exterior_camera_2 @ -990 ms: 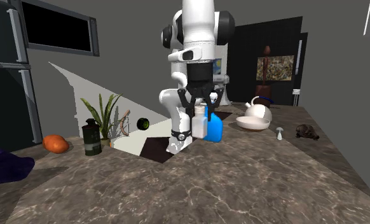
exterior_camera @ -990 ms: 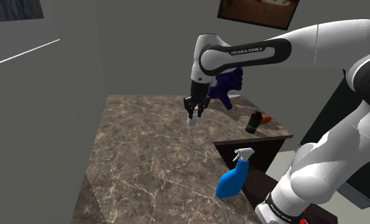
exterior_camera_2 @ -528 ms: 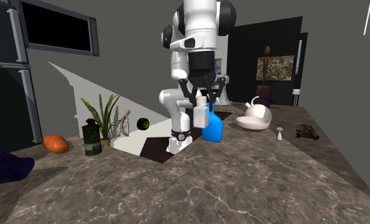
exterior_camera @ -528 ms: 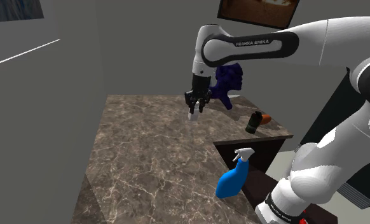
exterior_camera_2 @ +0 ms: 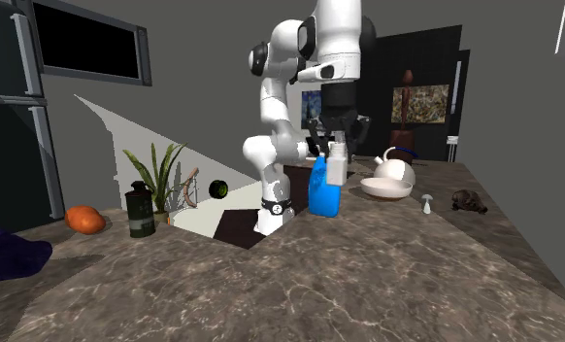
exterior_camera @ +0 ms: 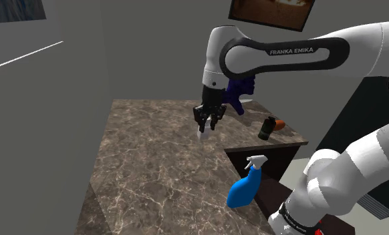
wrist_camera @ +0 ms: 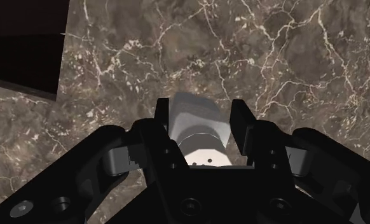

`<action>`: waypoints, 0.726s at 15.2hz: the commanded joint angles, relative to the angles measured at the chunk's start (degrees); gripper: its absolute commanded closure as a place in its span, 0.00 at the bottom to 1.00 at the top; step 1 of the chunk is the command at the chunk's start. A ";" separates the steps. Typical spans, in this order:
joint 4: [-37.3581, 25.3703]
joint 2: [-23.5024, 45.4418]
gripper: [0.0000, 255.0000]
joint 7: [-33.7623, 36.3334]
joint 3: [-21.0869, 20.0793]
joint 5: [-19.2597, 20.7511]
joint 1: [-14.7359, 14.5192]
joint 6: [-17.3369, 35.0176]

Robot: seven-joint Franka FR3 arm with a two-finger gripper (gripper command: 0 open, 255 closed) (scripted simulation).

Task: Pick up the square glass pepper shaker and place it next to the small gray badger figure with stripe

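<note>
The gripper (exterior_camera_2: 335, 148) is clamped on the pepper shaker (exterior_camera_2: 336, 167), which hangs straight down from between its two black fingers (wrist_camera: 242, 124) above the brown marbled worktop (exterior_camera_2: 368, 262), not touching it. In the second exterior view the shaker hangs in front of the blue spray bottle (exterior_camera_2: 319, 192), which stands farther back, and to the left of a white teapot (exterior_camera_2: 395, 169) that stands behind a shallow bowl (exterior_camera_2: 387, 188). The badger figure (exterior_camera_2: 470, 201) lies well apart from it, near the worktop's edge toward that view's right. The fingers press on the shaker's upper part from both sides and cover its flanks there, and in the wrist view the black body of the gripper cuts off part of the cap. The badger is small and dark, and no stripe can be made out on it. The shaker is pale, white to light grey, with a squared body and a round cap pierced by a few small holes; its body looks faintly see-through against the stone in the shoulder view
</note>
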State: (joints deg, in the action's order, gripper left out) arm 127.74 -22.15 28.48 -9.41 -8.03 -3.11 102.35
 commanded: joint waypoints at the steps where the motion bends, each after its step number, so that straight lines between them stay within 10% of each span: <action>1: 1.72 -2.16 1.00 2.36 -1.60 -1.12 -1.16 -0.18; 11: 5.96 -8.97 1.00 14.68 -10.80 -7.65 -7.43 -0.74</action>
State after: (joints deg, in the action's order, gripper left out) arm 133.81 -31.14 41.57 -19.00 -14.96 -9.91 101.45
